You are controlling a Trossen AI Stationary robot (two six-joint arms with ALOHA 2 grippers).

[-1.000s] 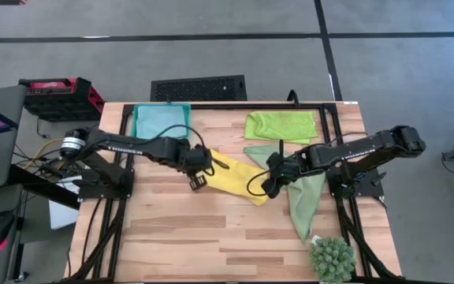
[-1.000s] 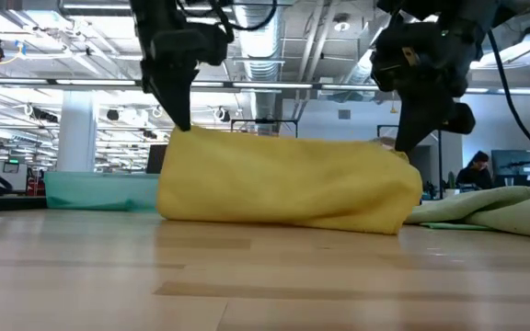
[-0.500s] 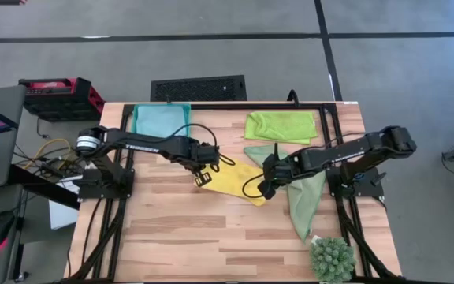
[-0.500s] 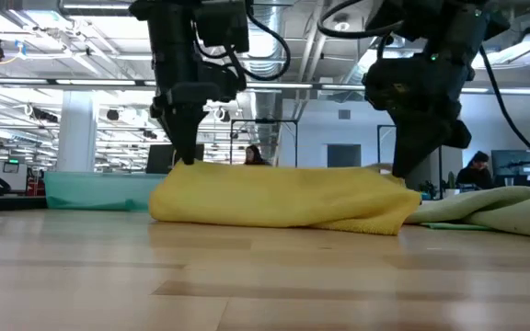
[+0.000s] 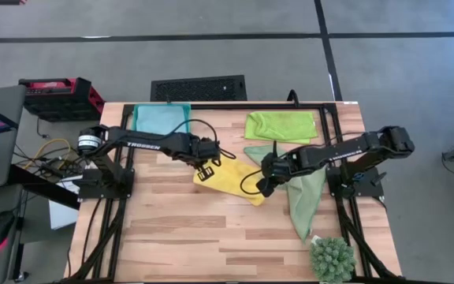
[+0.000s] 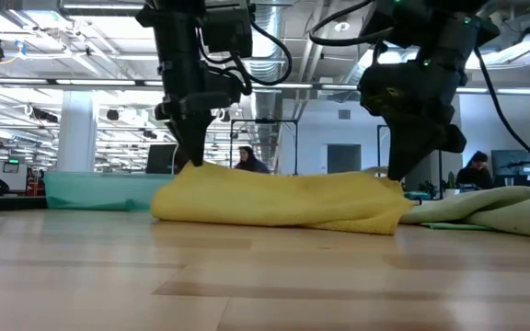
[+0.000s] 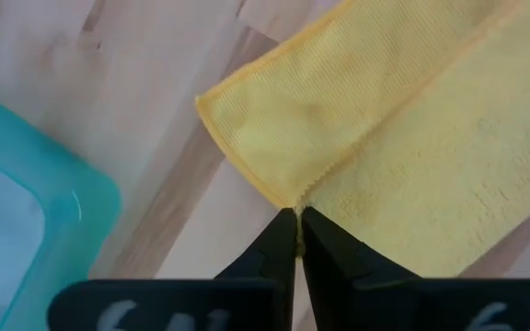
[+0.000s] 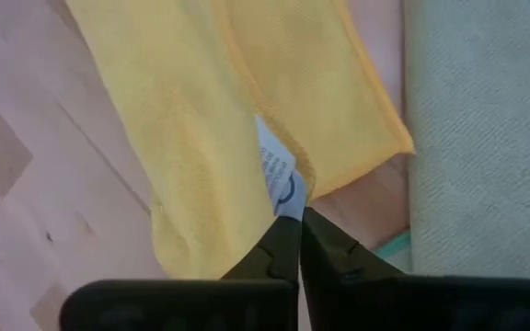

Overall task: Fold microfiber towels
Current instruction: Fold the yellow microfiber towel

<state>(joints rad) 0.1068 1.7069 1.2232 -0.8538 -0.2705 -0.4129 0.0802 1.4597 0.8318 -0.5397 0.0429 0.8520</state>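
Note:
The yellow towel [image 5: 233, 181] lies folded double on the wooden table [image 5: 180, 237], mid-table. My left gripper [image 7: 298, 217] is shut on the towel's left end. My right gripper [image 8: 299, 213] is shut on its right end, where a white tag [image 8: 277, 170] sticks out. Both point steeply down. A sage green towel [image 5: 307, 197] lies crumpled to the right, its edge beside the yellow one. Flat at the far right rests a lime green towel [image 5: 282, 126]. A light blue towel [image 5: 161, 118] sits in the teal tray [image 5: 137, 118] at the far left. My left gripper pinches the yellow towel's edge [image 7: 294, 200] between its fingertips, where the upper layer's corner meets the lower layer. The fingers come from above, slanting down. The towel rests on the table, slack. My right gripper pinches the towel's edge at the white tag [image 8: 288, 195] between its fingertips, from above, slanting down. One layer or several, I cannot tell. The cloth here lies low on the table [image 6: 389, 207], slack.
A small spiky green plant [image 5: 332, 259] stands at the near right corner. A black frame rail [image 5: 251, 105] runs along the far edge. Bare wood stretches across the near half of the table [image 5: 211, 237].
Both grippers have sunk toward the table with the yellow towel's held edge; the left one has also gone toward the far right. The towel, held up like a low tent before, has settled flatter, its upper layer laid over the lower.

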